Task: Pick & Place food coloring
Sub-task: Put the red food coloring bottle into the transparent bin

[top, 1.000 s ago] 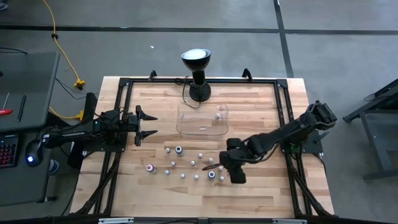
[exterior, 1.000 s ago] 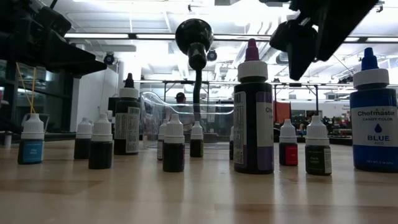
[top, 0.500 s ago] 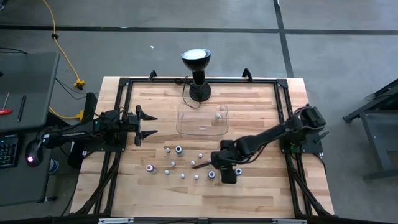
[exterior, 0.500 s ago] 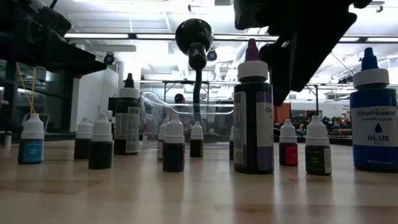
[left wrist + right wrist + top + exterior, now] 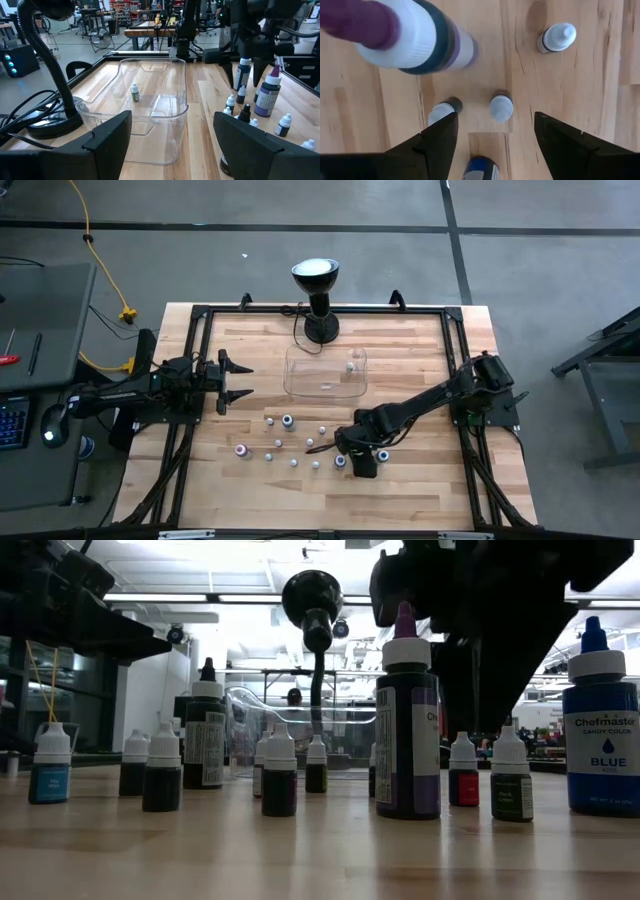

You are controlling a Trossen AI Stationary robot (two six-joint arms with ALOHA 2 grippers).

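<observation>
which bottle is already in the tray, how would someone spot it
Start at the black gooseneck lamp at the table's far edge; the clear plastic tray lies just in front of it. The small whitish dropper bottle stands alone inside, near the tray's right corner by the lamp, while every other bottle stands on bare wood.

Landmark: the tray (image 5: 325, 373), mid-table, just in front of the lamp (image 5: 317, 300), whose base sits at the table's (image 5: 420, 350) back edge.

One small bottle (image 5: 350, 366) stands inside the tray, toward its right end.

The other bottles (image 5: 290, 442) stand scattered on the table in front of the tray, from well beyond its left end to beyond its right end.

My right gripper (image 5: 492, 131) hangs over the right part of that scatter, in front of the tray's right end, fingers spread, two small bottles below between them.

My left gripper (image 5: 233, 381) waits left of the tray, apart from it, pointing toward it, fingers spread.
</observation>
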